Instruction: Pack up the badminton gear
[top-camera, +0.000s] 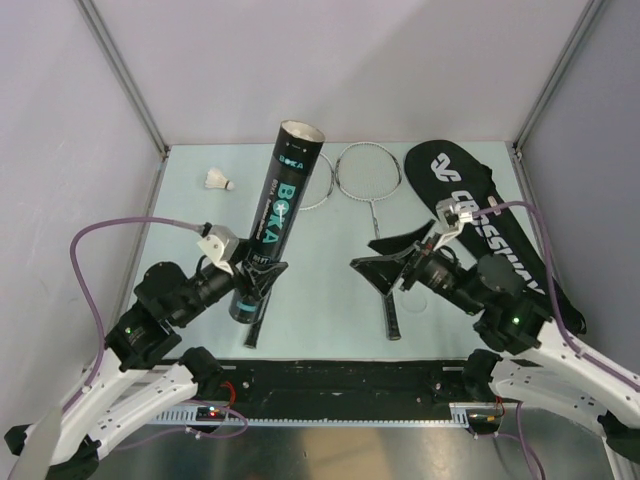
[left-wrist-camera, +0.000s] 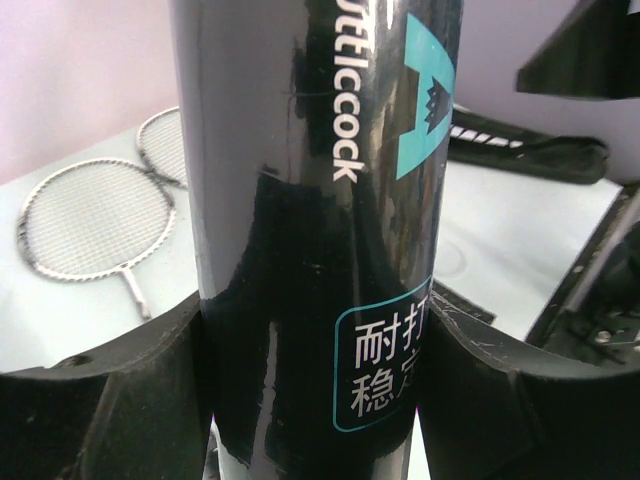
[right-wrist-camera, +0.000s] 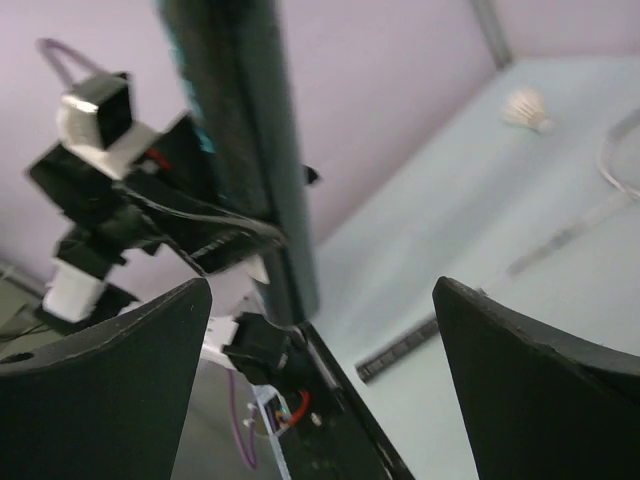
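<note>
My left gripper (top-camera: 255, 275) is shut on the lower part of the black "BOKA" tube (top-camera: 280, 205) and holds it tilted, open end up and away. In the left wrist view the tube (left-wrist-camera: 320, 200) fills the space between the fingers (left-wrist-camera: 100, 410). My right gripper (top-camera: 386, 258) is open and empty, above a racket handle (top-camera: 391, 312) and pointing at the tube. One white shuttlecock (top-camera: 218, 181) lies at the back left; the others are out of view. Two silver rackets (top-camera: 368, 172) lie behind the tube. The black CROSSWAY bag (top-camera: 480, 215) lies on the right.
The second racket's head (top-camera: 316, 188) is partly hidden by the tube, and its handle (top-camera: 255, 330) lies under my left gripper. Grey walls close in the table on three sides. The right wrist view shows the tube (right-wrist-camera: 240, 130), shuttlecock (right-wrist-camera: 525, 108) and a handle (right-wrist-camera: 400, 350).
</note>
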